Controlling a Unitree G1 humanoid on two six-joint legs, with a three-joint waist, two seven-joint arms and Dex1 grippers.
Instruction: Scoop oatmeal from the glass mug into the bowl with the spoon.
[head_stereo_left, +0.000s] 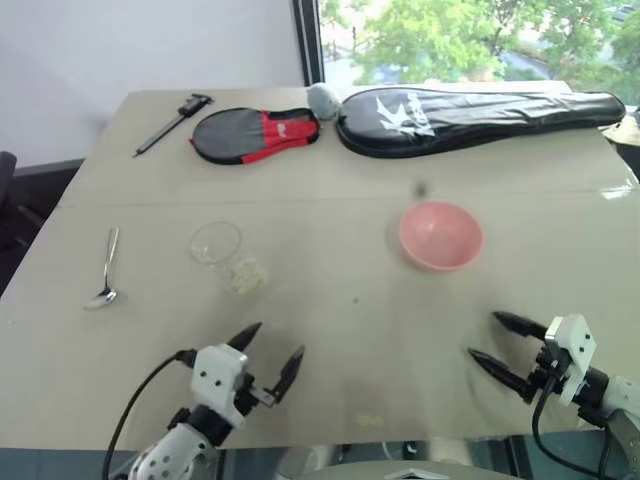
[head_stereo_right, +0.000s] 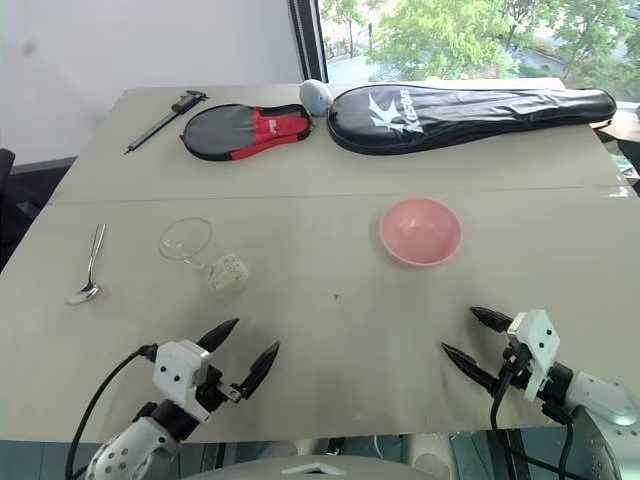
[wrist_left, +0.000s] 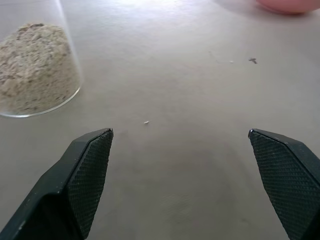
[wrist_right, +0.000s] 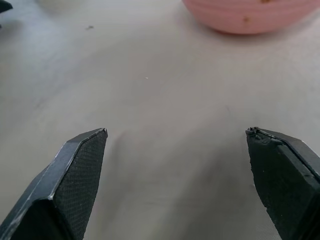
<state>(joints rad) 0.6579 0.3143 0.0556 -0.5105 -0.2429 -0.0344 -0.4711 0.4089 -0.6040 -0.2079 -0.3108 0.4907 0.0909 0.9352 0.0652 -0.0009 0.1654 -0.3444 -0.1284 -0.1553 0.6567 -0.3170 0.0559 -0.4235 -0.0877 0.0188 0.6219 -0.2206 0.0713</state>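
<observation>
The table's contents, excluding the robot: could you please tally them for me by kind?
Racket covers: 2 (black one, black-and-red one)
Vessels: 2 (glass mug holding oatmeal, pink bowl)
Spoon: 1
Caliper: 1
Grey ball: 1
Total: 7

I see a broad beige table (head_stereo_right: 330, 300). On its left side the spoon (head_stereo_right: 88, 270) lies flat. Right of it the glass mug (head_stereo_right: 190, 243) stands upright, oatmeal (head_stereo_right: 228, 271) inside its base. The pink bowl (head_stereo_right: 420, 231) sits upright, well apart to the right. Along the far edge lie a caliper (head_stereo_right: 163, 120), a red-and-black paddle case (head_stereo_right: 243, 130), a grey ball (head_stereo_right: 316, 95) and a long black racket bag (head_stereo_right: 470, 112).
</observation>
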